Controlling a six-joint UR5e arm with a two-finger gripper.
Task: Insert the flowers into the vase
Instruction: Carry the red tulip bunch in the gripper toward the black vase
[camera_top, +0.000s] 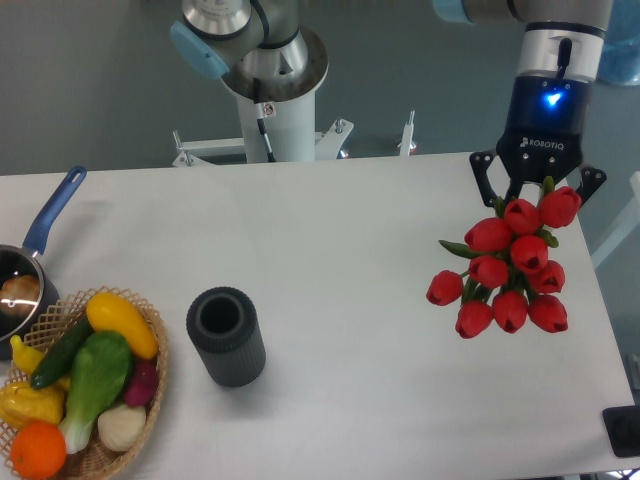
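Observation:
The flowers, a bunch of red tulip buds with green leaves, hang in the air above the right side of the white table. My gripper is shut on the flowers' stems, which are mostly hidden behind the buds. The vase, dark grey, ribbed and upright with its round mouth open, stands on the table far to the left of the gripper, near the front.
A wicker basket with colourful vegetables sits at the front left corner, close beside the vase. A blue-handled saucepan lies at the left edge. The arm's white base column stands behind the table's back edge.

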